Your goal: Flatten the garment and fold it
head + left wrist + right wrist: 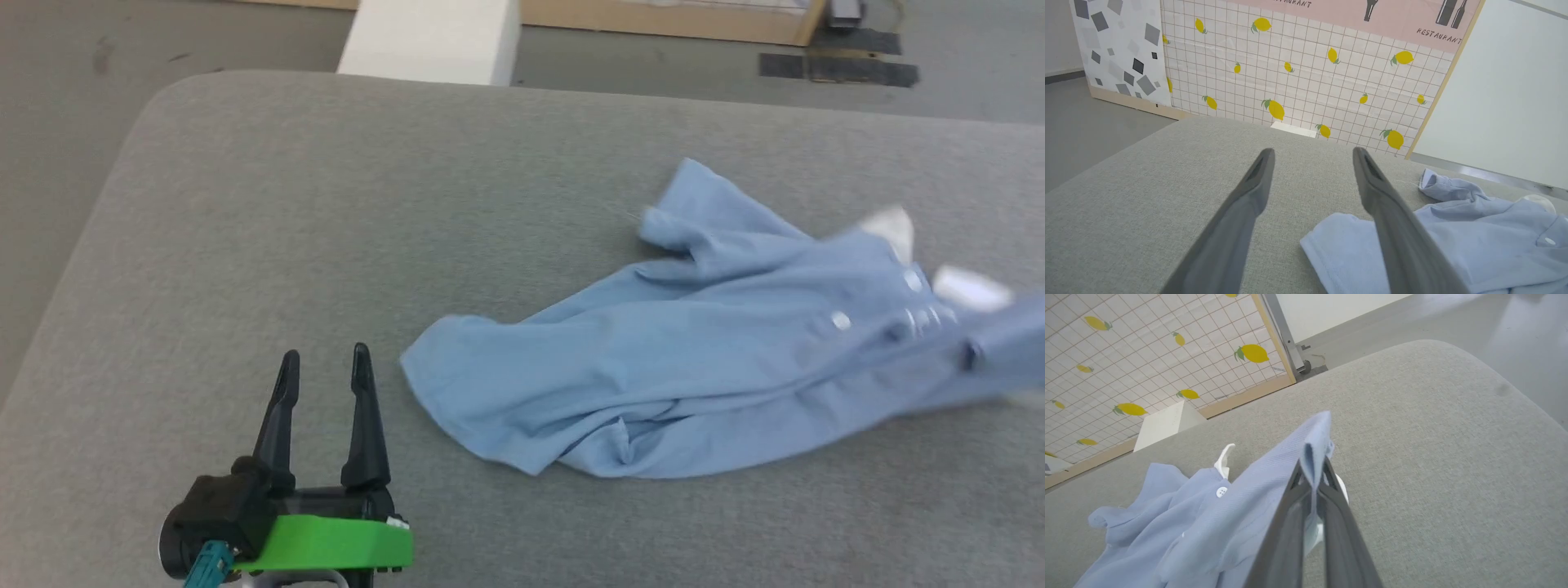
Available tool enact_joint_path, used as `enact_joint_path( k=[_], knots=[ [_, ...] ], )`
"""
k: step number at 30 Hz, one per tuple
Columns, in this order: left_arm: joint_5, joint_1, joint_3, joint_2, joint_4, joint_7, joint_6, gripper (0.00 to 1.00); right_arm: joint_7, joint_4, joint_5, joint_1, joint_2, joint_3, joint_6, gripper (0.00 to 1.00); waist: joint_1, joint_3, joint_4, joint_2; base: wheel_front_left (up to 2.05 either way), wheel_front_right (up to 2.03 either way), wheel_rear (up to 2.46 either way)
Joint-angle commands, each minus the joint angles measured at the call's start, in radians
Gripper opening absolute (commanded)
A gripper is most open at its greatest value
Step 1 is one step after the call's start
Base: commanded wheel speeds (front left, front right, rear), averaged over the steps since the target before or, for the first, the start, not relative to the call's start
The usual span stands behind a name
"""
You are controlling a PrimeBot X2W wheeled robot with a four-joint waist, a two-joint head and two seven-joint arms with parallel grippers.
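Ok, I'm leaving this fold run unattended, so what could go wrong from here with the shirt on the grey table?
1. The right gripper pinches just a thin fold of the garment; a hard pull may let it slip out.
2. The left gripper is open and apart from the garment's near edge on the table, so pulling with one arm could drag the bunched fabric instead of flattening it.

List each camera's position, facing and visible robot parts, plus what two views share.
Head view: from the head, down at the grey fabric table; open left gripper lower left.
Left wrist view: along its open fingers toward the lemon-patterned wall.
Right wrist view: along the right gripper, shut on the light blue soft polo shirt.
Shared: all show the shirt.
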Motion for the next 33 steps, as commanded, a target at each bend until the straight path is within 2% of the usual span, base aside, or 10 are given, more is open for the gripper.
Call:
enact_joint_path(
  k=[1, 6, 7, 8, 9, 12, 16, 18, 23, 33],
  knots=[
    [0.008, -0.002, 0.001, -0.002, -0.001, -0.004, -0.007, 1.00, 0.007, 0.003, -0.007, 0.029, 0.017, -0.020, -0.001, 0.00, 0.0000, 0.002, -0.036, -0.0001, 0.00, 0.00, 0.00],
    [0.017, -0.012, -0.001, -0.002, 0.008, -0.004, -0.021, 1.00, -0.015, 0.085, -0.036, 0.120, 0.065, -0.080, -0.001, 0.00, 0.0000, 0.007, -0.054, -0.0001, 0.00, 0.00, 0.00],
    [0.019, -0.012, 0.000, -0.002, 0.011, -0.004, -0.025, 1.00, -0.016, 0.103, -0.043, 0.130, 0.070, -0.078, -0.001, 0.10, 0.0000, 0.007, -0.056, -0.0001, 0.00, 0.00, 0.00],
    [0.022, -0.013, 0.002, -0.002, 0.013, -0.004, -0.029, 1.00, -0.021, 0.120, -0.050, 0.139, 0.074, -0.068, -0.001, 0.80, 0.0000, 0.006, -0.057, -0.0001, 0.00, 0.00, 0.00],
    [0.024, -0.014, 0.004, -0.002, 0.015, -0.004, -0.031, 1.00, -0.027, 0.130, -0.052, 0.142, 0.076, -0.063, -0.001, 1.00, 0.0000, 0.005, -0.057, -0.0001, 0.00, 0.00, 0.00],
    [0.029, -0.012, 0.014, -0.002, 0.018, -0.004, -0.035, 1.00, -0.042, 0.139, -0.040, 0.131, 0.081, -0.034, -0.001, 1.00, 0.0000, -0.003, -0.057, -0.0001, 0.00, 0.00, 0.00],
    [0.029, -0.002, 0.016, -0.002, 0.019, -0.004, -0.036, 1.00, -0.056, 0.034, -0.032, 0.100, 0.048, 0.029, -0.001, 1.00, 0.0000, -0.017, -0.047, -0.0001, 0.00, 0.00, 0.00],
    [0.019, 0.006, 0.006, -0.002, 0.022, -0.004, -0.032, 1.00, -0.020, -0.114, -0.004, 0.047, 0.010, 0.119, -0.001, 1.00, 0.0000, -0.029, -0.029, -0.0001, 0.00, 0.00, 0.00],
    [0.009, 0.009, -0.006, -0.002, 0.023, -0.004, -0.028, 1.00, 0.073, -0.199, 0.010, 0.009, 0.011, 0.294, -0.001, 1.00, 0.0000, -0.031, -0.005, -0.0001, 0.00, 0.00, 0.00],
    [-0.001, 0.002, -0.015, -0.002, 0.028, -0.004, -0.027, 1.00, 0.262, -0.027, 0.006, 0.025, 0.009, 0.623, -0.001, 1.00, 0.0000, -0.023, 0.049, -0.0001, 0.00, 0.00, 0.00]
  ],
)
